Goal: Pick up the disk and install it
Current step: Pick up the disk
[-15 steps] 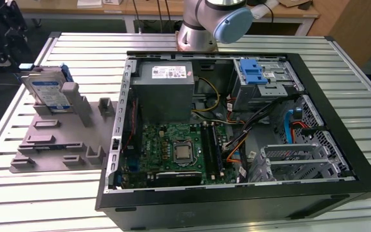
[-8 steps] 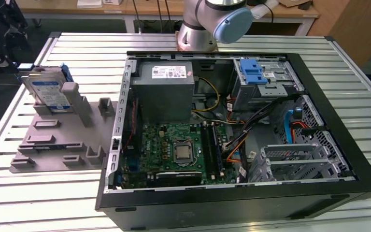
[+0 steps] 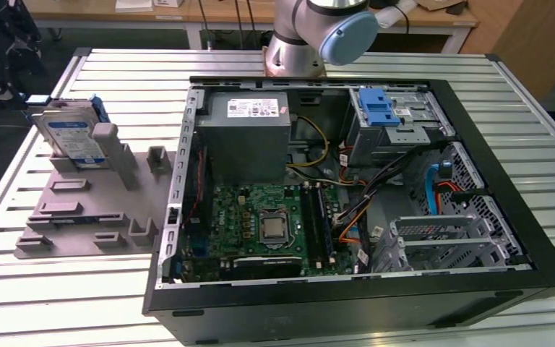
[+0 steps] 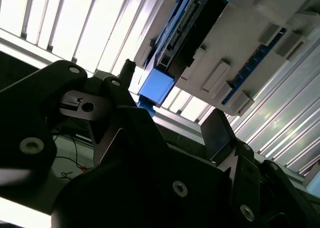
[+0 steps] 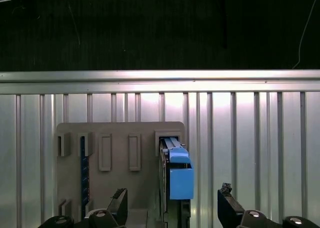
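On the grey rack: the flat silver-metal disk in its blue plastic carrier [image 3: 70,137] stood upright on edge in a slot of the grey plastic holder rack [image 3: 84,210]. The rack sat on the slatted aluminium table [image 3: 113,72], at the exterior view's left of the open black computer case [image 3: 538,267]. Not picked up yet.
Gripper: in the first wrist view the black two-finger gripper [image 5: 172,198] hung over the disk with its jaws spread wide, one finger on each side of the blue carrier edge, touching nothing.
Step in hand: looked like the lineup for the grab, so early days for the task.
Doing it well: I'd say keep the disk centred between the fingers, come straight down along the slot, and pinch the flat faces squarely.
Watch out: an off-centre squeeze could've tilted it and jammed it in the rack.
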Available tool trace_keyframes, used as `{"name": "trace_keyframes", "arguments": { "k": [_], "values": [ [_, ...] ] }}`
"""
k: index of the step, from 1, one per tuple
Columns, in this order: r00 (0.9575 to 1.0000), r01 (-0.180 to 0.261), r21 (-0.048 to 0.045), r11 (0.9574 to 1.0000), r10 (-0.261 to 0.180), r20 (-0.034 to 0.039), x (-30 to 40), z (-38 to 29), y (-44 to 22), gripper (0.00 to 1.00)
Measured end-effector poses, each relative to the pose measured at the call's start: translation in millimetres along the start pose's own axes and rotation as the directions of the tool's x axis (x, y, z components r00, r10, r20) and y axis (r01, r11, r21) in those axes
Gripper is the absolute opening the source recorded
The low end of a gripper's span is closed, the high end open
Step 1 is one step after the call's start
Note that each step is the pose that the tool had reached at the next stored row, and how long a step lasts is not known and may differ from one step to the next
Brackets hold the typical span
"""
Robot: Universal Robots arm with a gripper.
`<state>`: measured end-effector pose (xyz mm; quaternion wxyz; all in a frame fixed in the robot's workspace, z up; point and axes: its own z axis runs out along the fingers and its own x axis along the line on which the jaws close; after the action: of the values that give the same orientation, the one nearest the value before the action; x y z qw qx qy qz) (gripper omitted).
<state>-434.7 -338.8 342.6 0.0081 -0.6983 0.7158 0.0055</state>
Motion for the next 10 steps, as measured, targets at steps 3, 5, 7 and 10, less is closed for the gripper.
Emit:
{"name": "trace_keyframes", "arguments": {
  "k": [3,5,7,10],
  "values": [
    [1.0000,0.000,0.0000,1.0000,0.000,0.0000,0.0,-0.2,0.0,0.80],
    [1.0000,0.000,0.0001,1.0000,0.000,0.0000,0.0,-0.3,0.0,0.78],
    [1.0000,0.000,0.0002,1.0000,0.000,0.0000,0.0,-0.6,0.0,0.71],
    [1.0000,0.000,0.0002,1.0000,0.000,0.0000,0.0,-0.8,0.0,0.70]
  ]
}}
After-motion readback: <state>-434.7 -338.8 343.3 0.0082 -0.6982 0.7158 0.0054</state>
